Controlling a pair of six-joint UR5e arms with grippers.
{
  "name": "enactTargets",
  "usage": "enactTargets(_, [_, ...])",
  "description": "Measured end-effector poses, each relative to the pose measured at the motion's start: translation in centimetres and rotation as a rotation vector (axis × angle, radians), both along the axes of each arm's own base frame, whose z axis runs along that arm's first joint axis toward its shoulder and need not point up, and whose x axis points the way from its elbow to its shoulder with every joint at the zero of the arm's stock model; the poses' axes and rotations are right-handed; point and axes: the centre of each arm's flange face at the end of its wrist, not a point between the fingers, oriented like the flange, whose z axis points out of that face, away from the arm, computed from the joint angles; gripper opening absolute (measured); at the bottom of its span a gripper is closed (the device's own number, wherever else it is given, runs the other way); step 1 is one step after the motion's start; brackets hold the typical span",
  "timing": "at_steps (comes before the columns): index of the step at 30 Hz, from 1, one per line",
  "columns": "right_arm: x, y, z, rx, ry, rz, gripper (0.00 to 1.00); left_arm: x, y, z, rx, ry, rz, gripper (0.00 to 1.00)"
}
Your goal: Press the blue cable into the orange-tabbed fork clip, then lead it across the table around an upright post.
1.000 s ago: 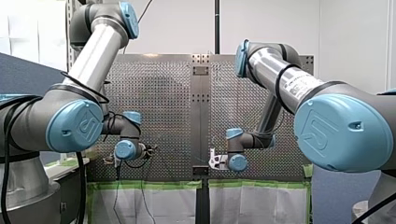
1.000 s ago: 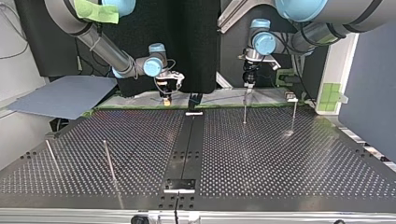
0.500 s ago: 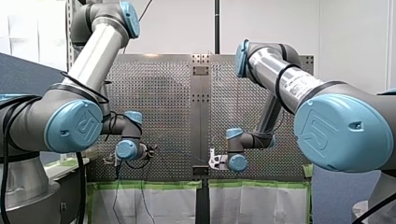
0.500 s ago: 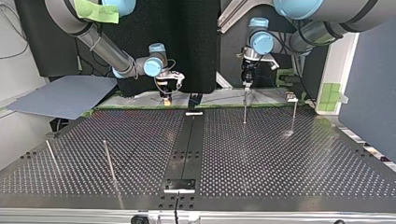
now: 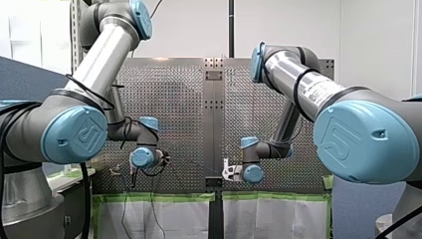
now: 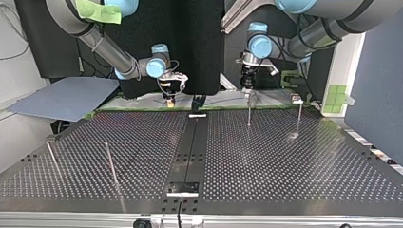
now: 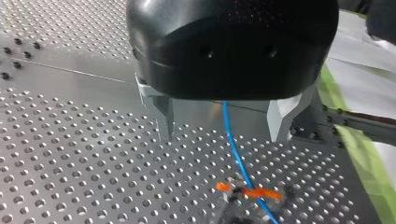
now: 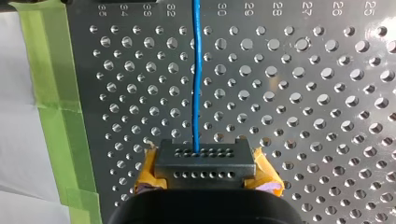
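Blue cable looks seated in the orange-tabbed fork clip, my left claw has shifted clear, wide open, my right claw pinching it, so routing's next.

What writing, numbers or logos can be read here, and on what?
"35 34 33 32" and "30 29 28 27 26 25": along the perforated table; one number hidden by the blue cable.
Emblem on the blue joint cap: a logo, letters unreadable.
White label on my right arm: too blurred.
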Motion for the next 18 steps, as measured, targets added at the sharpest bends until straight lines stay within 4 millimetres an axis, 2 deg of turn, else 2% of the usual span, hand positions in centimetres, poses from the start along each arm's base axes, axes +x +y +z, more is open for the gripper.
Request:
enactTargets(12, [0.0, 0.0, -0.1, 0.001, 0.000, 0.001, 0.00, 2.0, -1.5, 1.2, -0.059, -0.028, -0.012, 0.99])
enactTargets(18, [-0.1, 0.0, -0.1, 0.002, 0.001, 0.000, 0.00, 2.1, -1.7, 1.2, -0.070, -0.020, -0.013, 0.99])
